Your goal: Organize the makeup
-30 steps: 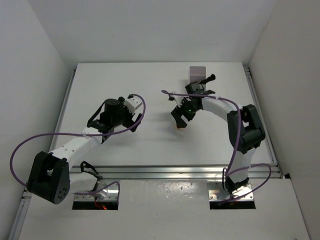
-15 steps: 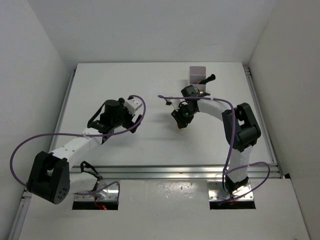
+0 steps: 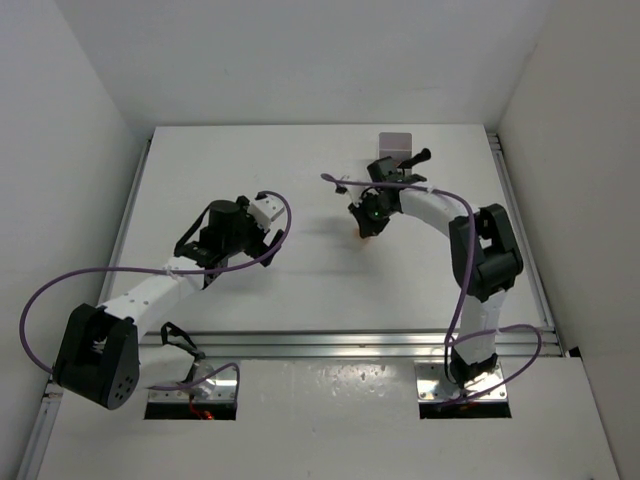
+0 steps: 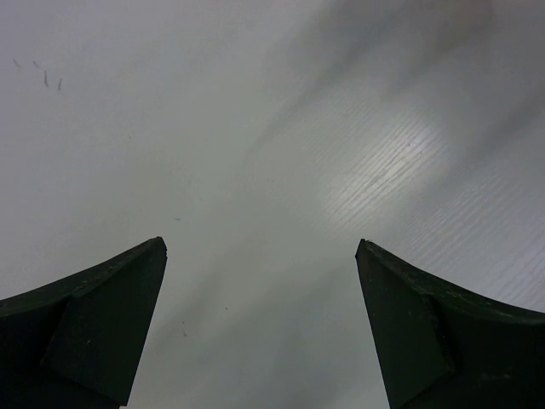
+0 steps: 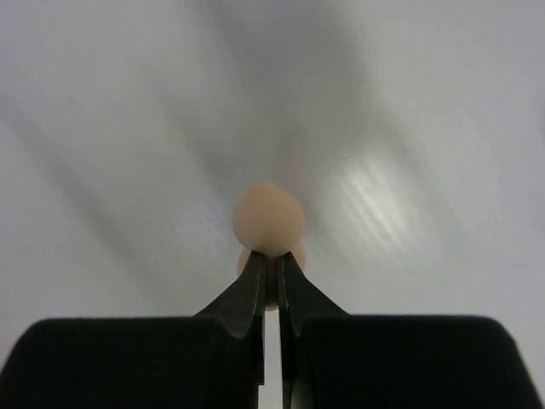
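Right of centre in the top view, your right gripper [image 3: 366, 226] is clamped on a peach sponge [image 5: 269, 219], bare table [image 3: 300, 290] around it, the white box [image 3: 396, 146] near its upper right, elbow by the right edge. Your left gripper [image 4: 260, 249], jaws wide apart, hangs left of centre.

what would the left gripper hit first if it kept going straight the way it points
Probably the bare table: the left gripper, jaws open, frames only that surface in its wrist view; how far off is unclear.
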Robot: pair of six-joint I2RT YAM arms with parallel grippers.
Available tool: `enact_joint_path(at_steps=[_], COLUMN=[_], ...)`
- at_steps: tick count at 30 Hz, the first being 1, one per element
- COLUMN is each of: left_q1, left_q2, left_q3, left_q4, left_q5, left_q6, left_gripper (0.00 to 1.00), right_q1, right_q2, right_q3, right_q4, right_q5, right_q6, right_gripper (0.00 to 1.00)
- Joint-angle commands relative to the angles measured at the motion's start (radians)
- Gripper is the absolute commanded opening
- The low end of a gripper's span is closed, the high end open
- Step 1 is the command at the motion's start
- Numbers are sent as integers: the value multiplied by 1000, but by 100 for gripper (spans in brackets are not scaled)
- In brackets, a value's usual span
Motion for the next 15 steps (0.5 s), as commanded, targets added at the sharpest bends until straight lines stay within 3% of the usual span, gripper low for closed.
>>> enact_joint_path(at_steps=[1, 4, 7, 9, 15], left_q1=[3, 3, 3, 3, 3], left_q2=[-29, -20, -20, -11, 9], left_q3=[-6, -6, 3, 12, 32], left_q4=[30, 30, 21, 12, -17], left_q5=[5, 5, -4, -4, -24], left_q6=[1, 1, 10, 10, 19], left_gripper=[100, 100, 100, 100, 100], right_q1=[-74, -144, -186, -226, -250], right_q2=[-85, -76, -14, 64, 218], right_q3=[77, 149, 267, 349, 515], right_q4=[151, 275, 426, 485, 565], right_q5=[-29, 3, 148, 226, 261], right_q6=[83, 138, 193, 184, 91], right_gripper=[0, 0, 0, 0, 0])
